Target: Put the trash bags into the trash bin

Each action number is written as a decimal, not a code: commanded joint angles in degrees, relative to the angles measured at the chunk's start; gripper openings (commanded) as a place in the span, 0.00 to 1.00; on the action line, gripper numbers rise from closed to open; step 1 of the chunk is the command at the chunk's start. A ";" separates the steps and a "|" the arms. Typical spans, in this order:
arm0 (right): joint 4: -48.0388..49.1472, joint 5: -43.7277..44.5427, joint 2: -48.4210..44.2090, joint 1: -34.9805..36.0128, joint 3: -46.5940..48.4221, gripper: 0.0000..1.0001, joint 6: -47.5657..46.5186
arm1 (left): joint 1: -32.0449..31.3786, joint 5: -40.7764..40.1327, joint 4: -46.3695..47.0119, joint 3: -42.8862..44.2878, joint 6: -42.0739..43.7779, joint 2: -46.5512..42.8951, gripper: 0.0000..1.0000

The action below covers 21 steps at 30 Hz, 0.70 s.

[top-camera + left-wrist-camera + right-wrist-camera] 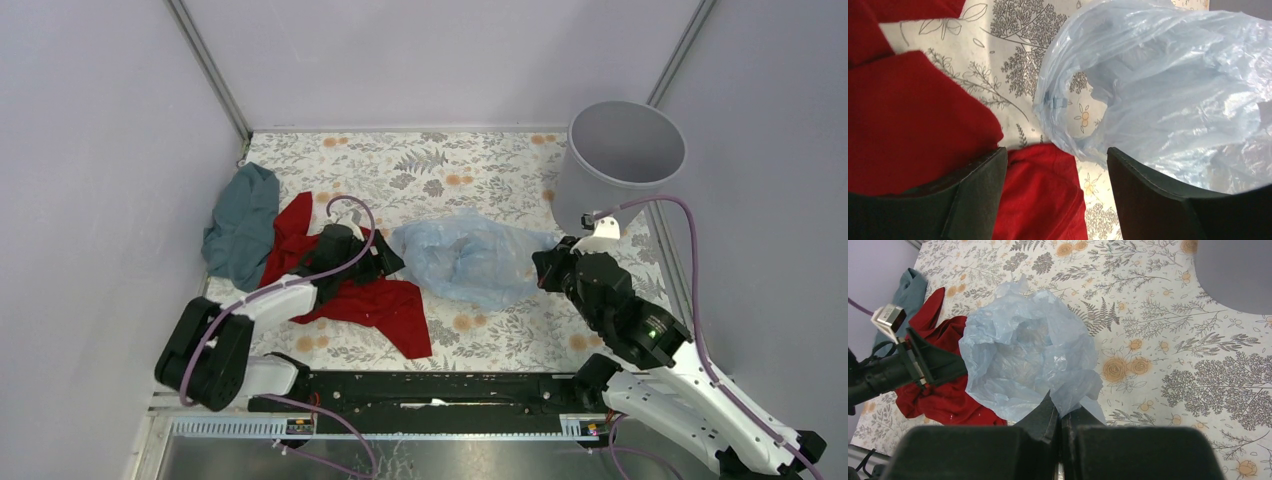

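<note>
Trash bag [465,258] is lying crumpled on the tabletop [480,170] near the trash bin [625,165]. The right pincer [1060,415] is pinching its edge, I think; the left pincer [1057,152] is hanging wide open. Soft and slippery, it is needing a pinch on a bunched fold.

The trash bag [465,258] lies in the middle of the surface [500,170], between 2 sets of fingers. The left fingers [973,195] sit just left of it, over the inner cloth [385,310]. That cloth touches the outer cloth [240,225] at the left edge. The right fingers [1045,417] pinch the bag's right side. The trash bin [580,195] stands upright in the far right corner.
</note>
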 commanded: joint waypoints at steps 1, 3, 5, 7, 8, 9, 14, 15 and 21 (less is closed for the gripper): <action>0.80 0.09 -0.79 0.29 -1.01 0.01 -0.29 | 0.10 0.84 8.55 3.90 0.66 4.18 0.74; 1.39 0.18 -0.82 0.22 -1.73 0.02 -0.28 | 0.10 -0.58 7.64 5.40 0.96 5.93 0.70; 1.45 0.16 -0.57 0.24 -1.84 0.02 -0.36 | 0.10 -1.45 7.69 6.97 1.41 7.76 0.69; 1.25 0.11 -0.42 0.25 -1.53 0.02 -0.54 | 0.10 -1.62 8.51 7.83 1.20 9.88 0.69; 1.11 0.15 -0.39 0.25 -1.55 0.02 -0.70 | 0.10 -1.61 8.91 8.51 1.05 10.96 0.68; 1.08 0.34 -0.43 0.22 -1.75 0.02 -0.72 | 0.15 -1.50 9.21 8.91 0.87 12.03 0.68; 0.66 0.89 -1.01 0.24 -3.16 0.03 -0.38 | 0.10 -2.43 9.32 9.74 0.14 14.97 0.54; 0.62 1.13 -1.18 0.23 -3.41 0.04 -0.25 | 0.08 -2.64 9.14 9.66 0.05 14.94 0.50; 0.57 0.45 -0.83 0.30 -4.30 0.04 1.16 | 0.12 -3.17 2.12 10.74 1.40 12.10 0.05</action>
